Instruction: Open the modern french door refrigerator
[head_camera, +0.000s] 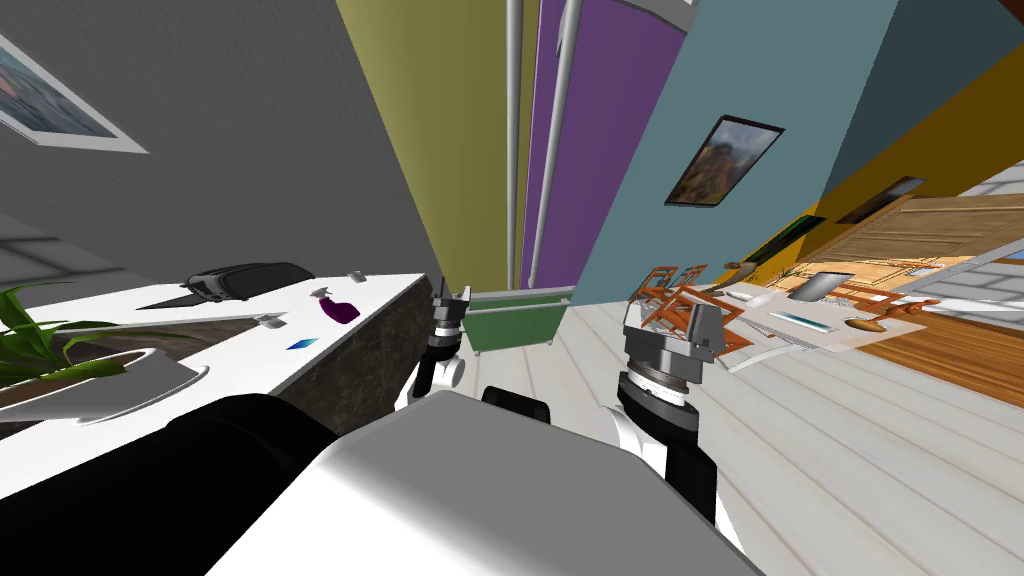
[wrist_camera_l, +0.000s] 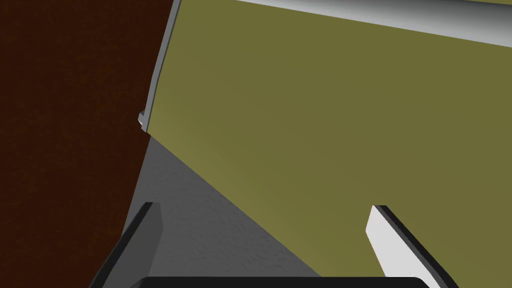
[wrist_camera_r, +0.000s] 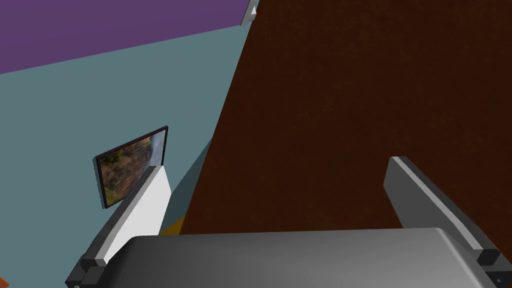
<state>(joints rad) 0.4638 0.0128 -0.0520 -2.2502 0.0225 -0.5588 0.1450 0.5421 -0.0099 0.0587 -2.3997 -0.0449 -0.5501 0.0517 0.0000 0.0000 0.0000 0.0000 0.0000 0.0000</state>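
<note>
aim for the bar, then close

the left gripper (wrist_camera_l: 265, 210) hangs released, blades apart, facing the refrigerator's (head_camera: 590, 130) olive door (wrist_camera_l: 325, 125) without touching it. its grey handle (wrist_camera_l: 400, 15) lies ahead, past the fingertips; i judge the blades should straddle the bar squarely before closing. the right gripper (wrist_camera_r: 278, 165) is released too. a white counter (head_camera: 240, 340) runs beside the left hand, with pale plank floor (head_camera: 850, 450) below.

The refrigerator (head_camera: 560, 130) stands straight ahead. Its two doors meet at paired handles (head_camera: 513, 140), with a drawer (head_camera: 515, 325) below. The surface (head_camera: 240, 355) runs along the left, with a bottle (head_camera: 340, 308) on it and a plant (head_camera: 40, 340) nearer. The left tool (head_camera: 451, 296) is at the surface's far corner, before the drawer. The right tool (head_camera: 700, 325) is well to its right, with chairs (head_camera: 670, 290) beyond.
</note>
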